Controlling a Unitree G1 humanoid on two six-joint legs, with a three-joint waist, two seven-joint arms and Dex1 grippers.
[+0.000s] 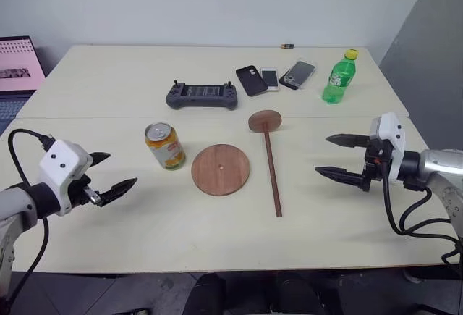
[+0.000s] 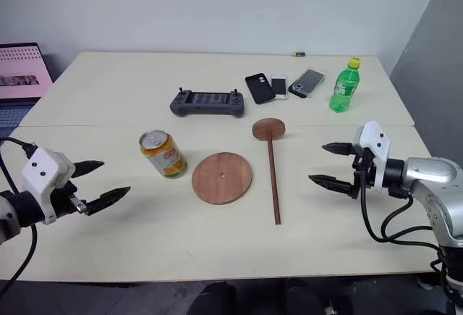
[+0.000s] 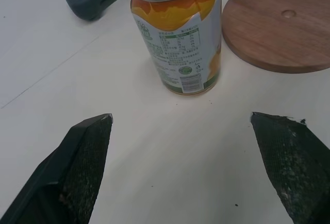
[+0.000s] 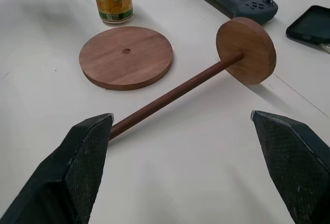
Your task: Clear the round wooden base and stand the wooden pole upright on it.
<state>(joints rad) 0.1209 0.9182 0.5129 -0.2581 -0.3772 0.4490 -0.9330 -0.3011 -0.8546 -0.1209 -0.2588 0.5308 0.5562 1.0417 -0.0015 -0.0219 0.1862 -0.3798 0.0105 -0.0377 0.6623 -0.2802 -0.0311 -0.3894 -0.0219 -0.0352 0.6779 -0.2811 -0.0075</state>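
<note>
Both jaws gape wide, holding nothing

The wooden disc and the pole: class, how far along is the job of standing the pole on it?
Done: nothing yet; the wooden disc has nothing on it; the can stands beside it. In hand: nothing, since the left gripper and right gripper are both open. Left: the pole lies flat on the table, not yet stood upright.
</note>
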